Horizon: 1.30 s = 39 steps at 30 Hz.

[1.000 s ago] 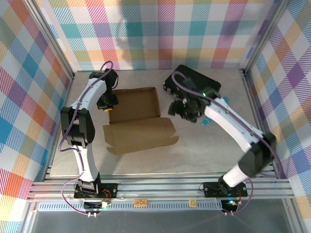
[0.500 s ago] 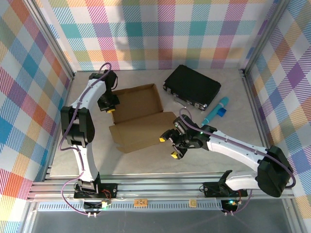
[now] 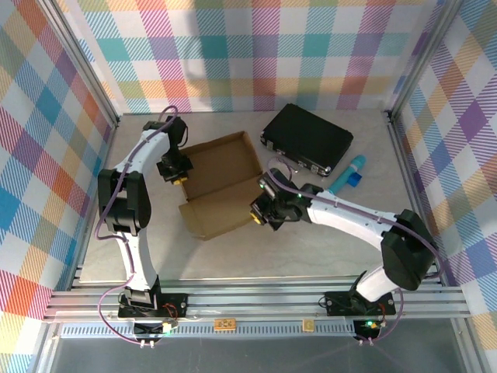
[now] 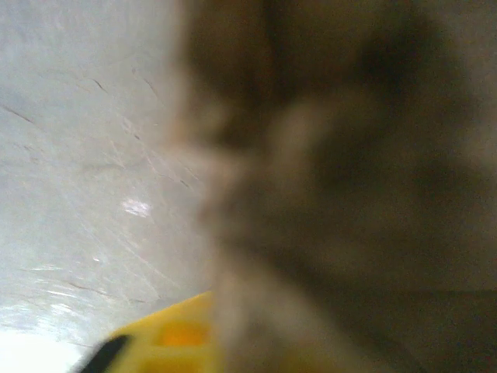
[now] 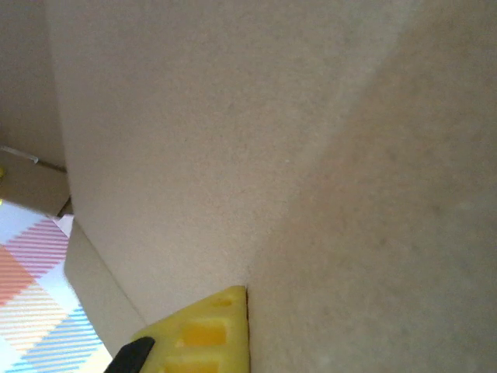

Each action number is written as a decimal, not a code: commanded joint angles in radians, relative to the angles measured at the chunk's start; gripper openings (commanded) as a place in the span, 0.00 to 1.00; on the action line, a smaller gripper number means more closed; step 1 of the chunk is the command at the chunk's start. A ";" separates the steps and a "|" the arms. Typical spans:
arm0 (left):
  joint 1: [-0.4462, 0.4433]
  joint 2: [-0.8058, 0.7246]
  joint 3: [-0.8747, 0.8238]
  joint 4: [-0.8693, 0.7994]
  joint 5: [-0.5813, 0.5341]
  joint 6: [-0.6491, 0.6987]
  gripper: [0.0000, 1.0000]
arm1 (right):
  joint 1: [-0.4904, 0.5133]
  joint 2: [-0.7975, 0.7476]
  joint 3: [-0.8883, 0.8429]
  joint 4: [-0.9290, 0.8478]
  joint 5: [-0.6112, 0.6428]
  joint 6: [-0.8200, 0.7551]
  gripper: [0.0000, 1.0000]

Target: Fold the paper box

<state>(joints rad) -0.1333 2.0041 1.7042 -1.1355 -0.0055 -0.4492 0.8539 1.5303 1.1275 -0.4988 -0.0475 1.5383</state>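
The paper box (image 3: 221,167) is brown cardboard lying in the middle of the table, with its front panel (image 3: 221,211) raised. My left gripper (image 3: 175,172) sits at the box's left wall; in the left wrist view blurred cardboard (image 4: 349,194) fills the right side beside one yellow finger (image 4: 163,346), and the jaws' spacing is unclear. My right gripper (image 3: 260,215) is at the front panel's right end. In the right wrist view, cardboard (image 5: 233,116) presses against its yellow finger (image 5: 202,334), and the gripper (image 5: 250,311) is shut on that panel.
A black briefcase (image 3: 308,140) lies at the back right, close behind the right arm. A blue object (image 3: 349,172) rests to its right. Checked walls and metal rails enclose the grey table (image 3: 233,260).
My right arm swung from beside the briefcase down to the box's front right edge and shut there. The front panel has lifted and the box shifted slightly right. The left arm barely moved.
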 commanded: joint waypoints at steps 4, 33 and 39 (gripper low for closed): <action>-0.013 -0.239 -0.092 0.064 0.166 -0.161 0.63 | -0.024 0.062 0.273 -0.478 0.164 -0.380 0.00; -0.083 -0.499 0.095 0.598 0.342 0.288 0.39 | -0.097 0.291 0.916 -0.516 0.811 -1.868 0.00; -0.105 -0.592 -0.121 0.888 0.401 0.671 0.59 | -0.088 0.158 0.739 -0.288 0.683 -2.213 0.00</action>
<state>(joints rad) -0.2291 1.4723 1.6432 -0.4496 0.3332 -0.0757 0.7628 1.7870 1.9030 -0.9352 0.6930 -0.4236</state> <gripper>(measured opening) 0.585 0.073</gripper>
